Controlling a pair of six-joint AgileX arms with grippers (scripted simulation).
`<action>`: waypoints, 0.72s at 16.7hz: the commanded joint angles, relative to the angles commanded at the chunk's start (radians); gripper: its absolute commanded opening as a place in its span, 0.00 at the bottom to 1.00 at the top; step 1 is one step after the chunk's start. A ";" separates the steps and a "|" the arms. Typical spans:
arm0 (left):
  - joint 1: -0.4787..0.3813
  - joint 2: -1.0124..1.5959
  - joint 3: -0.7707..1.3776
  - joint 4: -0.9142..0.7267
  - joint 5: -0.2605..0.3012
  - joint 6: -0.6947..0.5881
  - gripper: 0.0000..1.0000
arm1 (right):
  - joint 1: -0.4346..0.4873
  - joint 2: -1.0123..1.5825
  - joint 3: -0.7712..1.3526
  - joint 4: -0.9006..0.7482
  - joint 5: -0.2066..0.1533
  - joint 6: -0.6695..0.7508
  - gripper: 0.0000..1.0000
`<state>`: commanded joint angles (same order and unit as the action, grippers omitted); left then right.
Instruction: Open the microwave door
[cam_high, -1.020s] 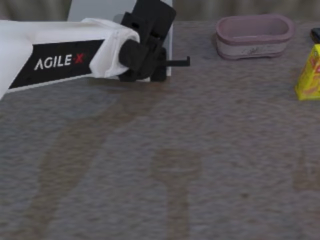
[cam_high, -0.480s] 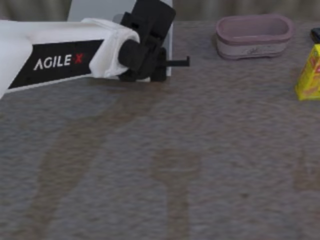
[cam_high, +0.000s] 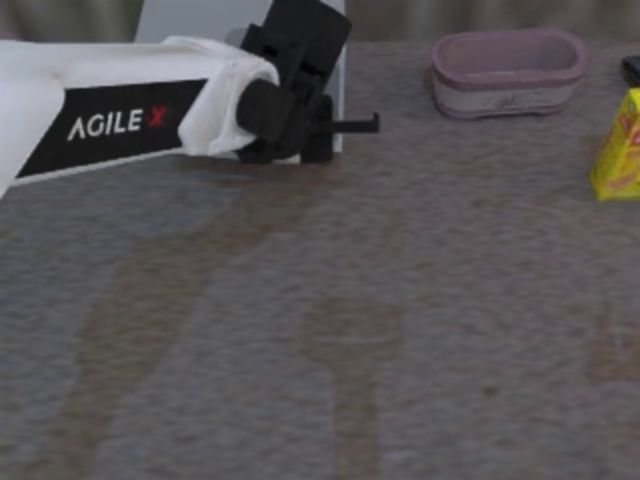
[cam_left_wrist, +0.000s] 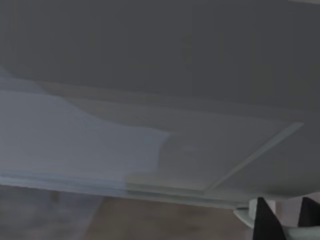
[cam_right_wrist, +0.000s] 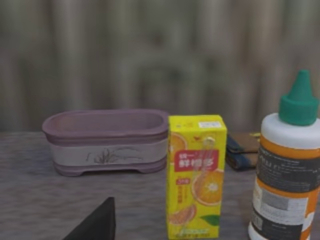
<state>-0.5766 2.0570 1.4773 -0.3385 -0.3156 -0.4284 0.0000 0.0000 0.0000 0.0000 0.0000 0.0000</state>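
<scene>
The white-grey microwave (cam_high: 190, 20) stands at the table's far left edge, mostly covered by my left arm. My left gripper (cam_high: 318, 135) is pressed up against its front. In the left wrist view the microwave door (cam_left_wrist: 150, 100) fills the picture with its grey translucent window. At the door's edge, the white handle bar (cam_left_wrist: 245, 214) runs between my left gripper's (cam_left_wrist: 288, 225) two black fingertips (cam_left_wrist: 265, 222), which stand close on either side of it. How far the door is swung out is not clear. The right arm is out of the top view; one dark finger (cam_right_wrist: 97, 225) shows in its wrist view.
A pink oval tub (cam_high: 508, 72) sits at the far right of the table, also in the right wrist view (cam_right_wrist: 107, 140). A yellow juice carton (cam_high: 618, 150) stands at the right edge. A green-capped bottle (cam_right_wrist: 290, 170) and a dark flat item (cam_right_wrist: 242, 150) stand beside it.
</scene>
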 joint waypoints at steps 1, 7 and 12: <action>0.000 0.000 0.000 0.000 0.000 0.000 0.00 | 0.000 0.000 0.000 0.000 0.000 0.000 1.00; 0.001 -0.022 -0.032 0.021 0.024 0.026 0.00 | 0.000 0.000 0.000 0.000 0.000 0.000 1.00; 0.010 -0.045 -0.071 0.043 0.043 0.059 0.00 | 0.000 0.000 0.000 0.000 0.000 0.000 1.00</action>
<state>-0.5670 2.0116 1.4063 -0.2959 -0.2721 -0.3692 0.0000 0.0000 0.0000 0.0000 0.0000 0.0000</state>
